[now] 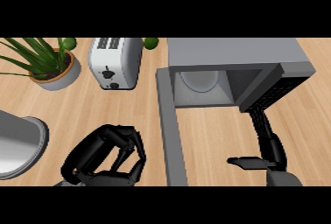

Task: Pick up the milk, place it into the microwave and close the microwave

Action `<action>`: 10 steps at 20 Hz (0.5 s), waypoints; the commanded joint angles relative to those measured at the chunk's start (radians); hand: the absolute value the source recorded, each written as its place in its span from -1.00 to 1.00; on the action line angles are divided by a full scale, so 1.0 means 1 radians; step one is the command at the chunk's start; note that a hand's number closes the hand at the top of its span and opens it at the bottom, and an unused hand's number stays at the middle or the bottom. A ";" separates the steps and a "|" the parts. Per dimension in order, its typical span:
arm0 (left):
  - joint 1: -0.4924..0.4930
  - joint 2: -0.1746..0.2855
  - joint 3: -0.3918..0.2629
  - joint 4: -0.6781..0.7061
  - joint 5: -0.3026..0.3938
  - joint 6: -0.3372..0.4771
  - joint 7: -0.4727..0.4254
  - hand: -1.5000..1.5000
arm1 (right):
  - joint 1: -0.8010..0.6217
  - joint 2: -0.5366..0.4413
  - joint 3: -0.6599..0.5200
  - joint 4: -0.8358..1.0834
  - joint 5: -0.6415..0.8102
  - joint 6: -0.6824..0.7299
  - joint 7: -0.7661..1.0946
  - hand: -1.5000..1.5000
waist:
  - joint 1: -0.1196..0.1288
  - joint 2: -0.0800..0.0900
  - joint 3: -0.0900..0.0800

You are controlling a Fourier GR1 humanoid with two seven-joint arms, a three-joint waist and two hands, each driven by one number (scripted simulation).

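The grey microwave (233,52) stands at the top right with its cavity facing me. Its door (171,140) is swung wide and runs as a long grey strip down the counter on the left of the opening. Inside the cavity I see a pale round shape (199,81); I cannot tell whether it is the milk or a turntable. No milk carton shows on the counter. My right hand (271,148) is open, its straight fingers (260,120) reaching up to the microwave's right front corner, holding nothing. My left hand (107,153) rests at the lower left, fingers relaxed and empty.
A white toaster (115,61) stands at the top, left of the microwave. A potted plant (48,65) is at the top left. A grey round vessel (19,144) sits at the left edge. Two green fruits (150,42) lie on either side of the toaster.
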 commanded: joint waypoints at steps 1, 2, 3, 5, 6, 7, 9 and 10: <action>-0.110 0.000 -0.098 0.189 -0.100 0.057 -0.064 1.00 | 0.132 -0.035 0.012 -0.177 -0.031 0.058 0.020 -1.00 | -0.003 0.004 0.000; -0.035 0.000 -0.189 0.174 -0.162 0.073 -0.092 1.00 | 0.179 -0.063 0.007 -0.169 -0.024 0.072 -0.019 -1.00 | 0.000 0.003 0.000; -0.085 0.000 -0.217 0.240 -0.161 0.129 -0.100 1.00 | 0.196 -0.080 -0.001 -0.209 -0.029 0.066 0.012 -1.00 | -0.003 0.004 0.000; -0.139 0.000 -0.239 0.378 -0.190 0.170 -0.164 1.00 | 0.216 -0.090 0.000 -0.281 -0.043 0.086 0.015 -1.00 | -0.001 0.007 0.000; -0.117 0.000 -0.227 0.371 -0.193 0.152 -0.189 1.00 | 0.294 -0.063 0.026 -0.427 -0.058 0.078 0.088 -1.00 | 0.003 0.003 -0.001; -0.169 0.000 -0.285 0.466 -0.205 0.261 -0.208 1.00 | 0.296 -0.084 0.026 -0.390 -0.040 0.097 0.007 -1.00 | -0.013 0.007 0.000; -0.188 0.000 -0.317 0.587 -0.209 0.300 -0.305 1.00 | 0.295 -0.124 0.008 -0.440 -0.054 0.114 0.049 -1.00 | -0.004 0.009 0.000; -0.248 0.000 -0.312 0.617 -0.191 0.323 -0.274 1.00 | 0.334 -0.119 0.022 -0.516 -0.063 0.122 0.095 -1.00 | -0.001 0.008 0.000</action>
